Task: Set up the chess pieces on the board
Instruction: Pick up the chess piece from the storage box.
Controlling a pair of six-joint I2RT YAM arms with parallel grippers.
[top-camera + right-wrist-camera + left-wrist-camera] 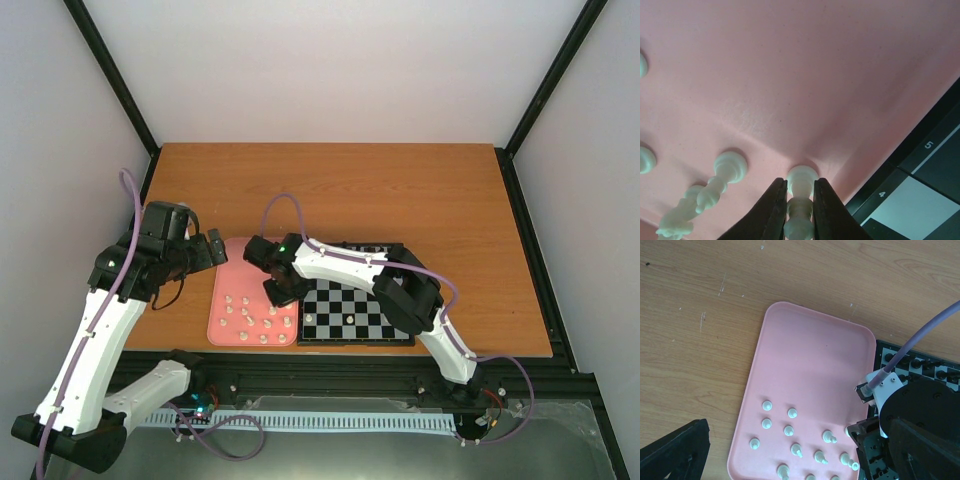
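A white piece (801, 179) clasped by the right tool (800, 192) on the pink tray (815, 75).
The piece is pinched between both fingers, its base on the tray just beside the board (920, 200). More white pieces (788, 430) are strewn nearby. The left tool (208, 250), over the desk (400, 190), is released.
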